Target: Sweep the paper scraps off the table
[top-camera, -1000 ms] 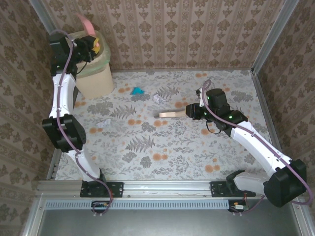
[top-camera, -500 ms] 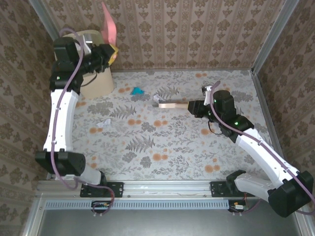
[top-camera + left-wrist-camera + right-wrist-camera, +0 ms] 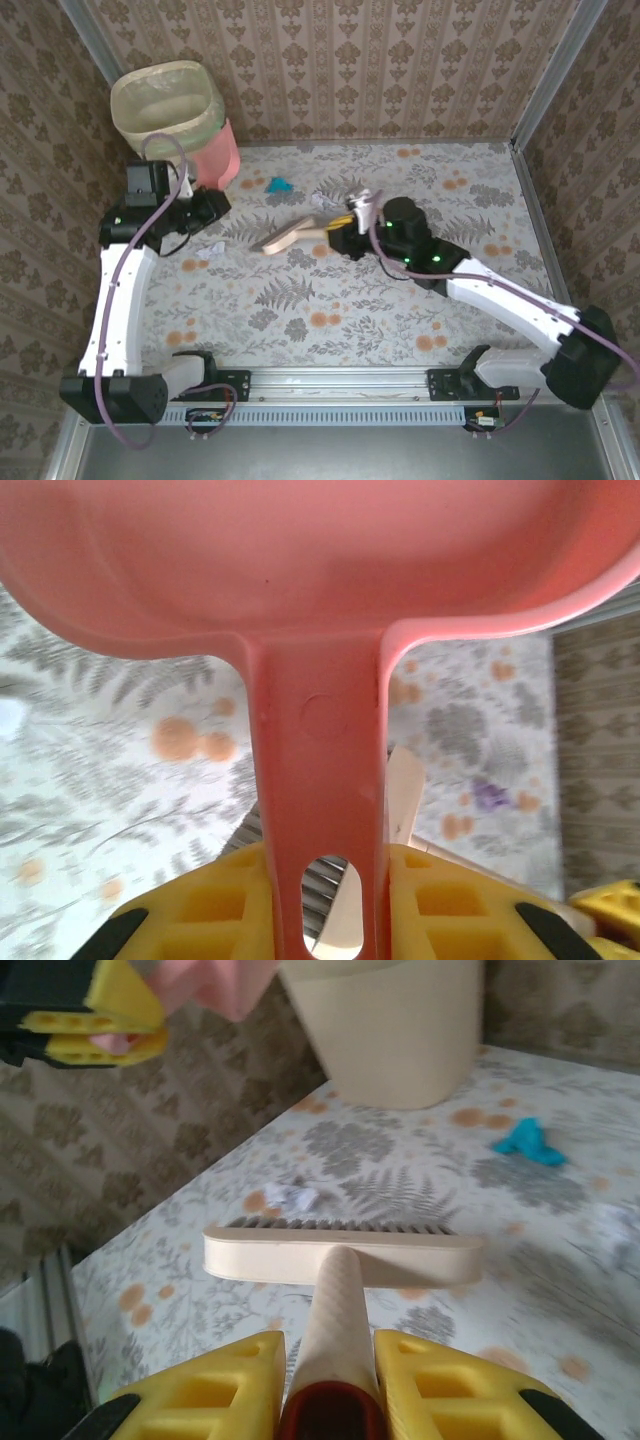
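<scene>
Pink plastic catches my eye first: the dustpan (image 3: 218, 152) sits just beside the bin (image 3: 167, 100) in the far left corner, on its right side. My left gripper (image 3: 210, 198) has its jaws closed tight on the dustpan's handle. In the left wrist view the scoop shows plain pink.

The beige bin is lined with a pale bag (image 3: 150, 85). I cannot tell what lies at the bottom.

My right gripper (image 3: 340, 232) is clamped on the handle of the wooden brush (image 3: 285, 238), and the brush head is held high over the middle of the table (image 3: 400, 300).

The paper scraps are on the cloth. A teal scrap (image 3: 279, 185) lies far from me, right of the dustpan. A white scrap (image 3: 212, 247) lies on the left, just past the brush head. A lilac scrap (image 3: 490, 795) shows in the left wrist view.

A second ago my left arm held the dustpan up over the bin; now it has come down next to it. The brush was further right then and has swung left. The teal scrap and the white scrap have not moved.
</scene>
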You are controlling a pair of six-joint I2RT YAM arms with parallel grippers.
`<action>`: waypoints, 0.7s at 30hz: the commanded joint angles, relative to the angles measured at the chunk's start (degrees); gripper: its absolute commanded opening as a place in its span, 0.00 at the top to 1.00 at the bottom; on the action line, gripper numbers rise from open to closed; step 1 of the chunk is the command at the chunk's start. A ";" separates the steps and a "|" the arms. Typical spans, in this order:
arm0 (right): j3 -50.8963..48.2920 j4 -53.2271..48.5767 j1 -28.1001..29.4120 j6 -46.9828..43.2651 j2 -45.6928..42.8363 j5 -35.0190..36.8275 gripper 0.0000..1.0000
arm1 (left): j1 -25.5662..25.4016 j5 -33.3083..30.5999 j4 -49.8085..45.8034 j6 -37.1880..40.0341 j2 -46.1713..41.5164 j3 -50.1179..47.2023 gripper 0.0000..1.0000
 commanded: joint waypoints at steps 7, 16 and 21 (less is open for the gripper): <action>16.38 4.18 10.31 -13.76 18.56 -0.14 1.00 | 3.36 -8.65 0.20 7.97 -9.73 -11.35 1.00; 29.51 7.59 14.01 -15.30 34.12 2.99 1.00 | 9.70 -11.86 5.19 7.81 -16.79 -18.12 1.00; 35.93 9.18 15.45 -16.12 40.69 4.65 1.00 | 13.50 -13.00 5.10 8.04 -20.67 -18.81 1.00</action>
